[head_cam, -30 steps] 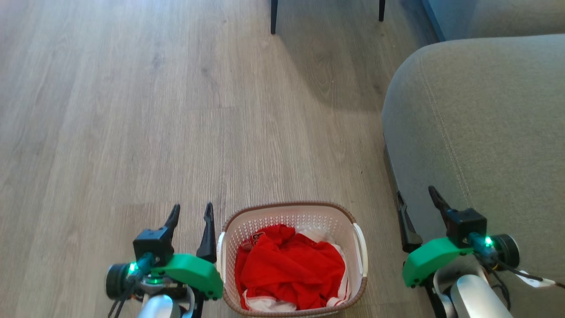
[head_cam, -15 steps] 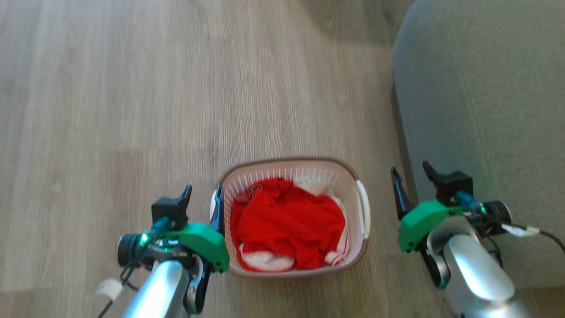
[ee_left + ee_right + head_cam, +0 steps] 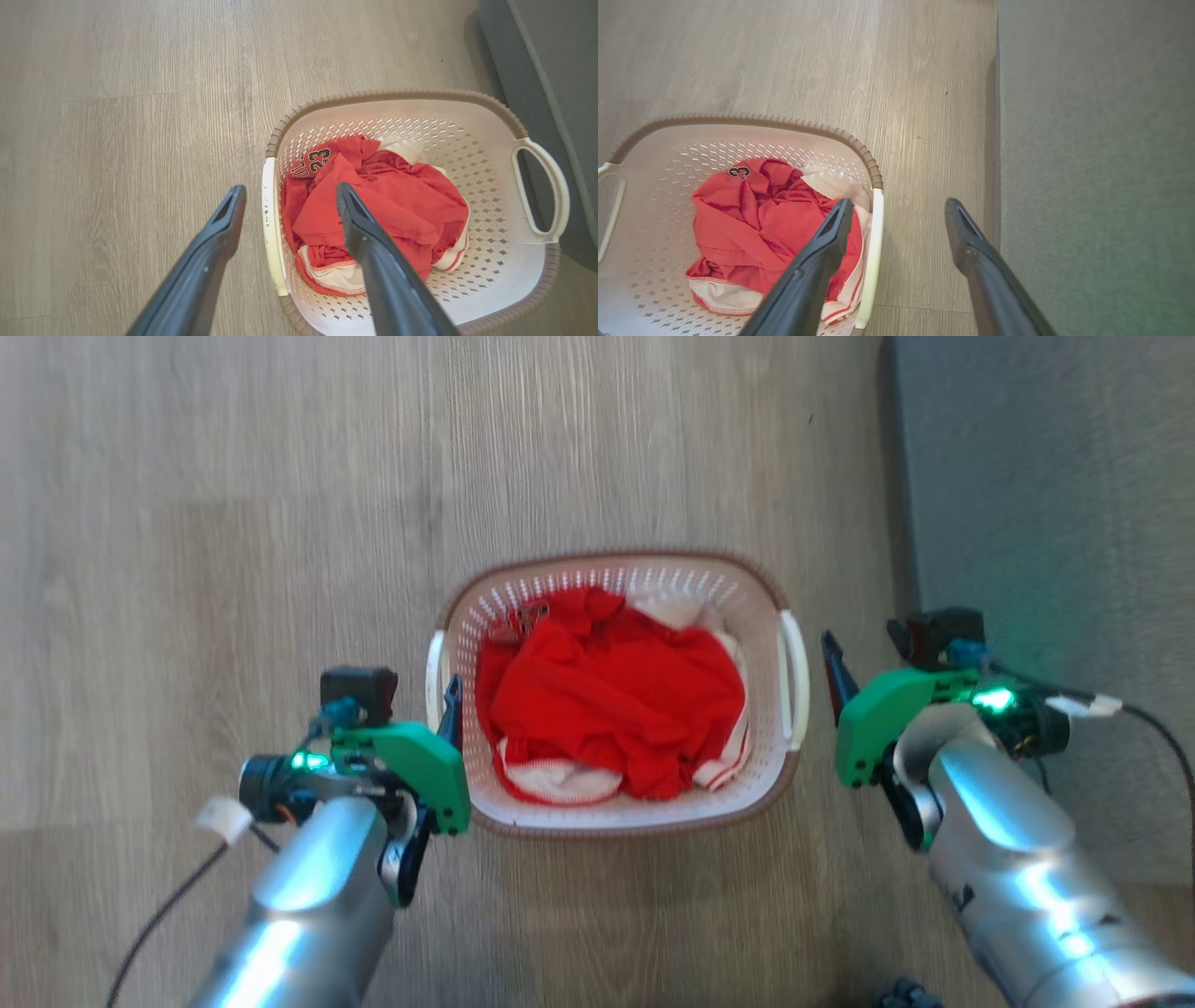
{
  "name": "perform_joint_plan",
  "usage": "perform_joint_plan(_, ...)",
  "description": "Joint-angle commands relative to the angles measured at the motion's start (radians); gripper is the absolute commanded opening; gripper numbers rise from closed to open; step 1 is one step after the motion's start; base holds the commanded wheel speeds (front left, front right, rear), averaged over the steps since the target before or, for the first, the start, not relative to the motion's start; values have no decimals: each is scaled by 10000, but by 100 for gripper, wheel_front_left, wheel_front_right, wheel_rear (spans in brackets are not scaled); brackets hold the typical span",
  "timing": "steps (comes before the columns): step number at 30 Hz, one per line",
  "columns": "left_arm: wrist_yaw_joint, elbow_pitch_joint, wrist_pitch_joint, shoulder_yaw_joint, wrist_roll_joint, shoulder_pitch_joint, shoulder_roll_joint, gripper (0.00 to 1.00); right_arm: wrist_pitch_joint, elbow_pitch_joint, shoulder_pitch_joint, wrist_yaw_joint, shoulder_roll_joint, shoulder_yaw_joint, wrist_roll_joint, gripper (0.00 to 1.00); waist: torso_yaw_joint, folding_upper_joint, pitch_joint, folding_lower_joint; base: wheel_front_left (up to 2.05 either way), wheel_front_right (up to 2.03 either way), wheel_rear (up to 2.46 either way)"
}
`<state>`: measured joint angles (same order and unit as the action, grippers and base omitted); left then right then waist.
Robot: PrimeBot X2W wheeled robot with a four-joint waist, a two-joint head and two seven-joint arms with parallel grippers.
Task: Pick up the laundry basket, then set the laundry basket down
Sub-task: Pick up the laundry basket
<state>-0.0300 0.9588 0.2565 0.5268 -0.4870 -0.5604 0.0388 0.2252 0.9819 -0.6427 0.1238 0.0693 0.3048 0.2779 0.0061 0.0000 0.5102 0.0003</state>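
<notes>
The white laundry basket (image 3: 611, 557), with little holes and a brown rim, sits on the floor (image 3: 233, 523) with red clothes (image 3: 607, 700) inside. The left gripper (image 3: 290, 187) and right gripper (image 3: 899, 202) both have jaws apart.

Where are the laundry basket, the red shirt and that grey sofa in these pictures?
laundry basket (image 3: 607, 558): head view, on the far brown rim.
red shirt (image 3: 616, 700): head view, middle of the crumpled cloth.
grey sofa (image 3: 1046, 523): head view, on its fabric at the right.
</notes>
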Motion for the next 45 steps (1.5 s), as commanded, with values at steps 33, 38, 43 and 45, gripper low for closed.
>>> perform_joint_plan(33, 247, 2657, -2296, 3328, -2680, -3682, 114, 100, -1703, 2146, -2773, 69, -190, 2569, 2484, 100, 149, 0, 3642, -3, 0, 0, 0)
perform_joint_plan(38, 299, 2668, -2569, 3628, -2918, -3875, 114, 100, -1771, 2163, -2922, 69, -190, 2809, 2752, 100, 170, 0, 3836, -3, 0, 0, 0)
perform_joint_plan(43, 308, 2671, -2808, 3890, -3066, -4015, 114, 100, -1777, 2223, -3031, 69, -190, 3152, 2739, 100, 195, 0, 3997, -3, 0, 0, 0)
perform_joint_plan(45, 276, 2667, -2775, 4021, -3105, -4072, 114, 100, -1782, 2255, -3056, 69, -190, 3196, 2862, 100, 214, 0, 4039, -3, 0, 0, 0)
